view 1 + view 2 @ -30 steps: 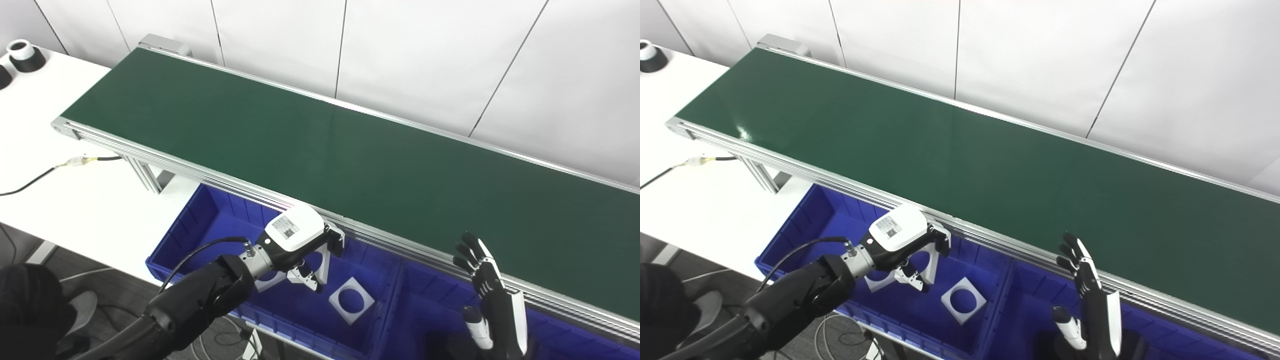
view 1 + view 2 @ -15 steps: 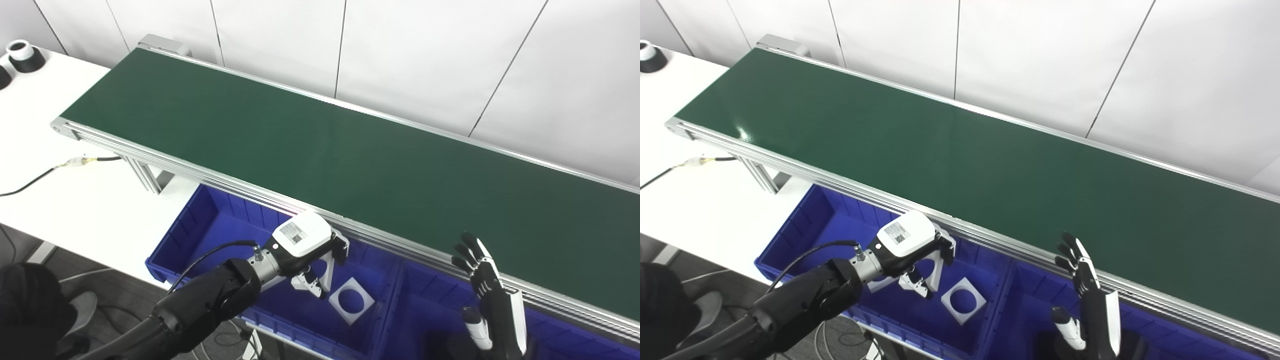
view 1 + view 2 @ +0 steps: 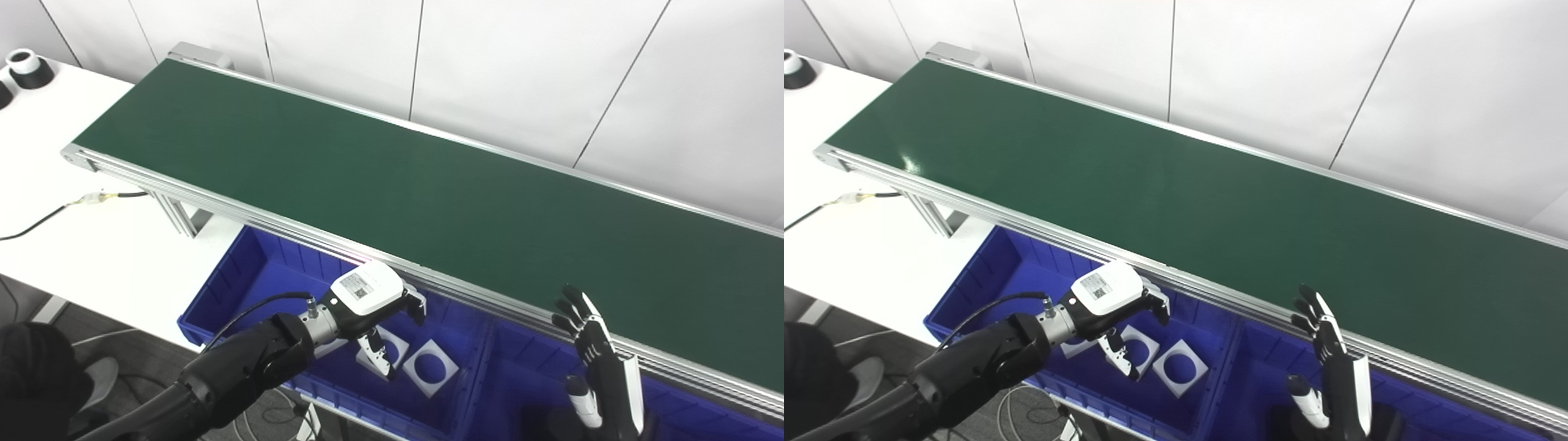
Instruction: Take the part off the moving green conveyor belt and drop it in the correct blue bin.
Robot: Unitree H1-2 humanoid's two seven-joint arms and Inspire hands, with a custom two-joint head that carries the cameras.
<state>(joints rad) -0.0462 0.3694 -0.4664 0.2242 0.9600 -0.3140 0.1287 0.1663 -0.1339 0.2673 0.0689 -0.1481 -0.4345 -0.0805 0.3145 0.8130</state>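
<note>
The green conveyor belt (image 3: 392, 184) carries no part. My left hand (image 3: 375, 304) hangs open over the left blue bin (image 3: 245, 275), fingers apart and holding nothing. Just under it a white square part with a round hole (image 3: 1153, 346) lies flat on the bin floor. A second like part (image 3: 452, 369) lies beside it on the right. A third (image 3: 324, 350) is partly hidden behind my wrist. My right hand (image 3: 597, 367) stands upright and open, fingers spread, at the belt's front rail above the right blue bin (image 3: 514, 367).
A white table (image 3: 73, 245) lies to the left, with a black cable (image 3: 37, 220) across it and a black-and-white cylinder (image 3: 27, 64) at its far corner. The belt's aluminium rail (image 3: 275, 223) overhangs the bins' back edge. White wall panels stand behind.
My left hand has lowered slightly and opened. The white square part it held upright now lies flat in the left bin. The right hand has not moved.
</note>
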